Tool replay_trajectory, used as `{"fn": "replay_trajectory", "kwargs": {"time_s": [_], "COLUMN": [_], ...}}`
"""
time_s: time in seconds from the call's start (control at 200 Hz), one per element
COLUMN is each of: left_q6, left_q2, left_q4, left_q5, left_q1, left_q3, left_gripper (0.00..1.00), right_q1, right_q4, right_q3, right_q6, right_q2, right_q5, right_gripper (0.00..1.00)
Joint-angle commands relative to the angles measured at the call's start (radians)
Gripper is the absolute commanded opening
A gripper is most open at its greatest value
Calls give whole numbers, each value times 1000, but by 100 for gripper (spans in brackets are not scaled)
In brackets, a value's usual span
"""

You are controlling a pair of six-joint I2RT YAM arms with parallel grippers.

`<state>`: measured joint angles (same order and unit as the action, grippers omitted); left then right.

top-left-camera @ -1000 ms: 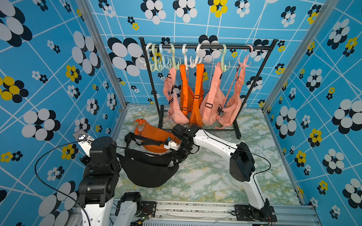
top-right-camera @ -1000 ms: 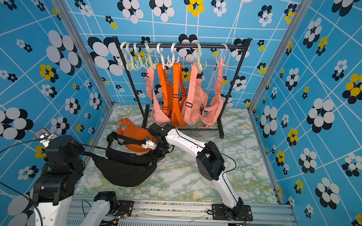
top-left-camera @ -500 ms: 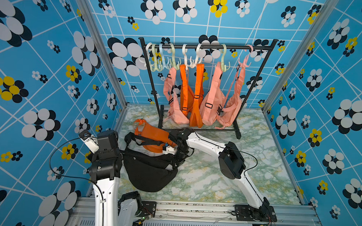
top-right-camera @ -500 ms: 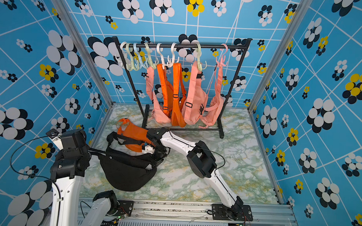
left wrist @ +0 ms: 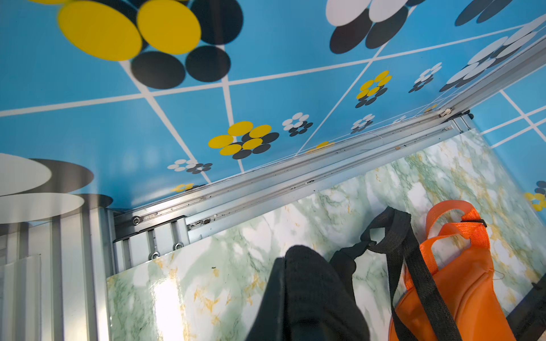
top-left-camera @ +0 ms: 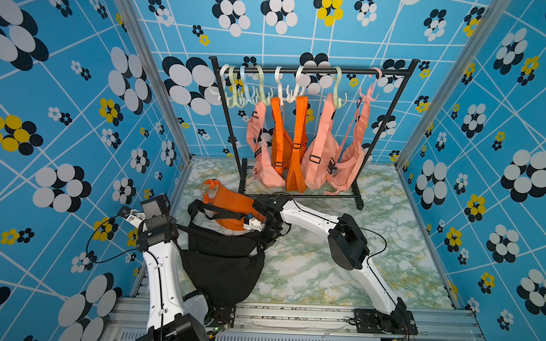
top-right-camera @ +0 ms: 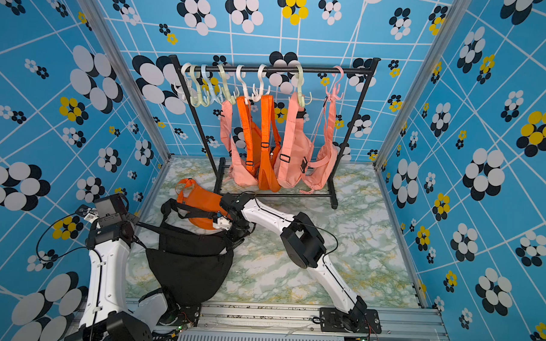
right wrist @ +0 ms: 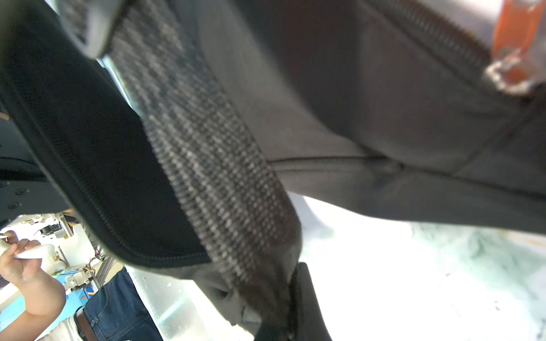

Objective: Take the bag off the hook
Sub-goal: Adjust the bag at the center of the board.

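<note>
Green-veined marble tabletop (top-left-camera: 324,273) within blue floral walls (top-left-camera: 64,107). The black bag (top-left-camera: 224,269) (top-right-camera: 187,268) — soft, crescent-shaped, off the plastic hooks (top-left-camera: 237,85) — sags at lower centre-left in both top views. The left gripper (left wrist: 285,262) and right gripper (top-left-camera: 263,243) are each clamped on its coarse woven strap (right wrist: 212,165).

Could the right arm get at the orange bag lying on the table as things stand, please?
Probably not freely: the right gripper is shut on the black bag, though the orange bag lies close beside it.
</note>
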<state>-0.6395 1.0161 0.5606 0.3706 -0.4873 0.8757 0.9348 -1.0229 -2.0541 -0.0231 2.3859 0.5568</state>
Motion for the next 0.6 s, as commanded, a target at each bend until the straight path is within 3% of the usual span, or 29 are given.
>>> {"fn": "replay_trajectory", "kwargs": {"time_s": [0.0,0.285,0.595], "left_q6": [-26,-47,27], "left_q2": [91,370,541], "left_q4": [-74,-184,-218], "left_q5": [-18,-92,-57], "left_q1": [-11,-3,153], "left_q3": [35,133,331], "left_gripper": [6,3,2], "right_q1": [2,-6,-133], "right_q4": [37,146,371], "right_q3": [7,29,95], "right_q6": [-36,-93,-254], "right_q2": [19,27,18], "right_q5": [20,-8,-70], "right_gripper": [3,1,0]}}
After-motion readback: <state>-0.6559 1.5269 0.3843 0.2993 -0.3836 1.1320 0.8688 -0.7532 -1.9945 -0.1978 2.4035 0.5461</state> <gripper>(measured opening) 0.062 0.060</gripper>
